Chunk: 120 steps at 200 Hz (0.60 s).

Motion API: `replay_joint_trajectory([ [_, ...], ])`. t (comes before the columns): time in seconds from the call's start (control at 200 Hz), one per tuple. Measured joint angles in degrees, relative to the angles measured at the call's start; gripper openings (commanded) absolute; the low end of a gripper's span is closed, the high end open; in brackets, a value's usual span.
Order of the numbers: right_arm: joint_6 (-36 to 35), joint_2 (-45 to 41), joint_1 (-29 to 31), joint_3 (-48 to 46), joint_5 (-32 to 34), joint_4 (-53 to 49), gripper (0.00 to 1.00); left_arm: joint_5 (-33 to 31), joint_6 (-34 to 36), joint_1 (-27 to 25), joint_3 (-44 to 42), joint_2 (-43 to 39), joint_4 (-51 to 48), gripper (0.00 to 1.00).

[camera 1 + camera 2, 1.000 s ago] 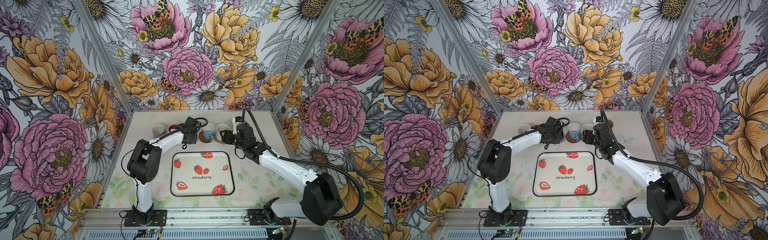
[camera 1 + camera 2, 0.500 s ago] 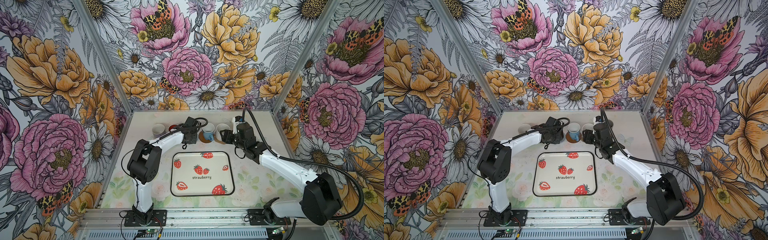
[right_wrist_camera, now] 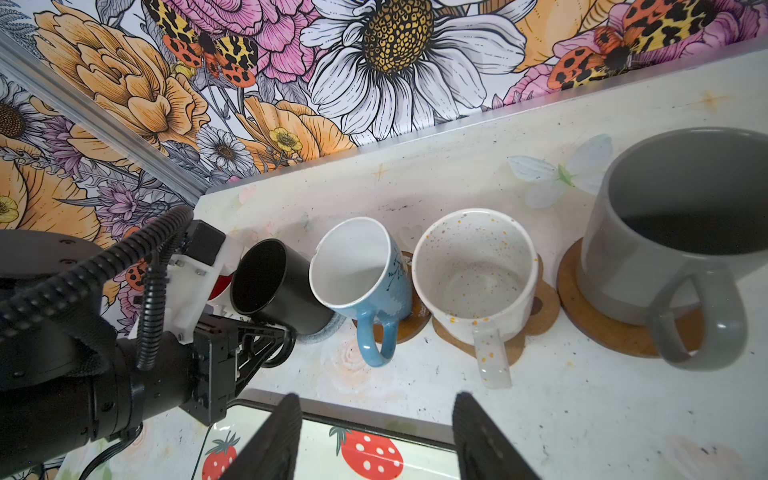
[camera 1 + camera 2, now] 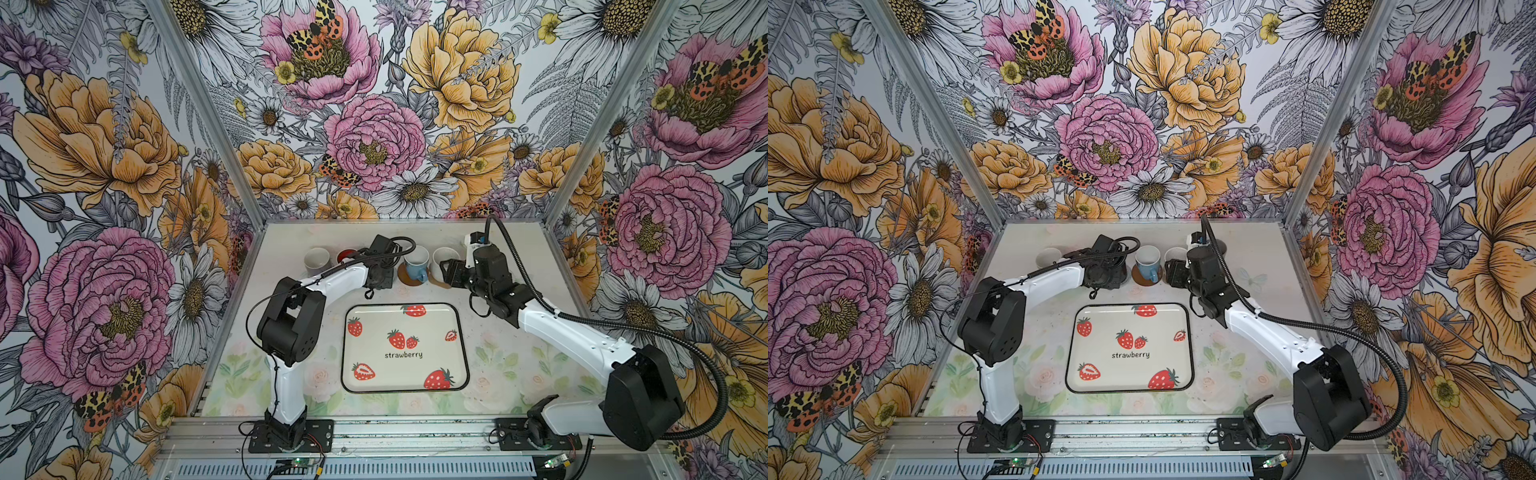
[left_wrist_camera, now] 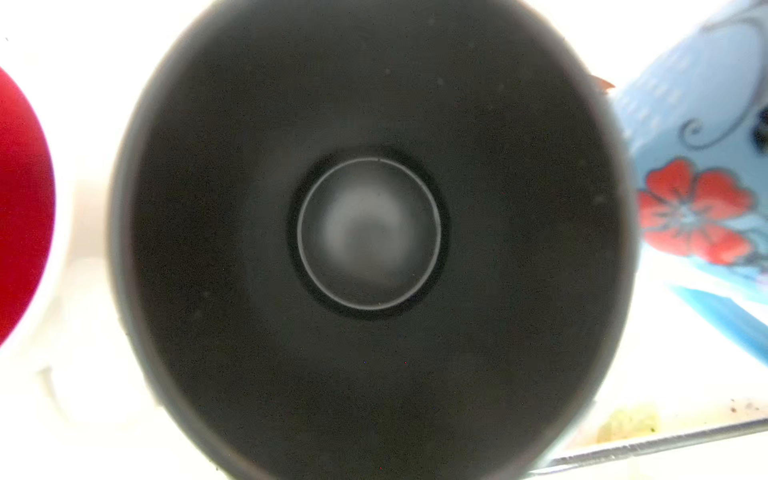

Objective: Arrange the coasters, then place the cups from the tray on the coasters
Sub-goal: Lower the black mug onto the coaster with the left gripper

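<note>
Floral-walled cell, table (image 4: 357, 237) under printed mat. No visible change from second before: both arms static. Judged last placement awaiting release.

Back edge: left gripper (image 3: 278, 347) looked clamped on black mug (image 3: 270, 282) handle, wrist pitched down over it. Mug sat on grey spiral coaster (image 3: 328, 330). Light blue mug (image 4: 416, 262), speckled mug (image 4: 444, 257) and grey mug (image 3: 665, 232) were on coasters.

Right gripper (image 3: 377, 397) hovered spread, empty. Tray (image 4: 415, 328) bare, front centre.

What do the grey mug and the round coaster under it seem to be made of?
The grey mug looks like glazed ceramic: smooth and glossy, with soft highlights on the handle. The brown round coaster looks like wood or fibreboard: matte, flat, with a cut edge; which one is unclear.
</note>
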Motion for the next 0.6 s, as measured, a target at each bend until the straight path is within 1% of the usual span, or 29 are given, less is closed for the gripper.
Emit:
replay_joint_trajectory([
  [0.6,0.0,0.0,0.0,0.0,-0.8,0.0,0.6,0.0,0.0,0.0,0.0,0.6,0.0,0.0],
])
